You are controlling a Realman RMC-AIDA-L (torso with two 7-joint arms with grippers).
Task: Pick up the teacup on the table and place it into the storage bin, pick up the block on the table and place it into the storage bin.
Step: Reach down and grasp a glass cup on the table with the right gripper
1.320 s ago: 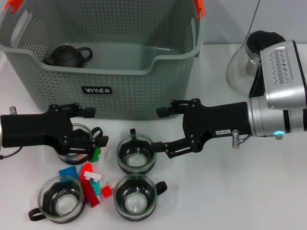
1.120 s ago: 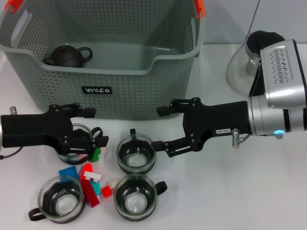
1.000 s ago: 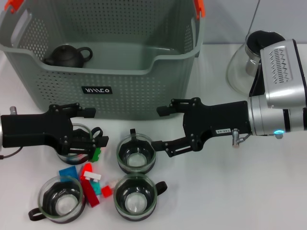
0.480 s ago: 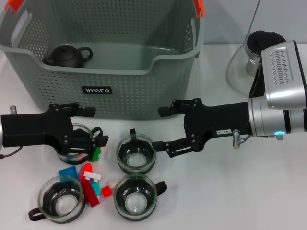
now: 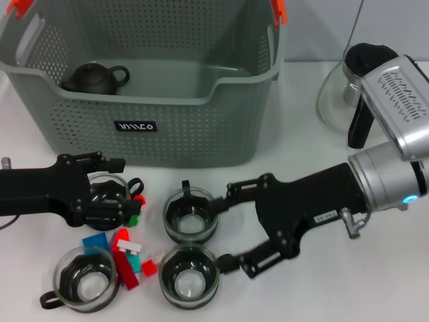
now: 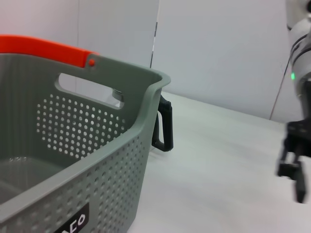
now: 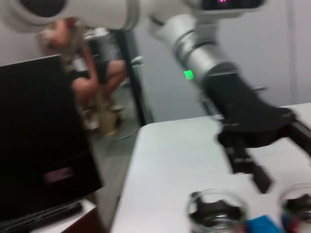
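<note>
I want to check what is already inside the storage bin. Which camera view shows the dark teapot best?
The head view: the dark teapot sits in plain sight inside the storage bin, at its left end. The left wrist view shows only the bin's wall and rim; the right wrist view shows neither.

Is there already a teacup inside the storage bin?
No, in the head view the storage bin holds only a dark teapot; all four glass teacups sit on the table.

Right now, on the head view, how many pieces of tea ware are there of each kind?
Glass teacups on the table: 4 (one under the left claw; right claw open beside two)
Dark teapot in the storage bin: 1
Glass carafe: 1
Total: 6
</note>
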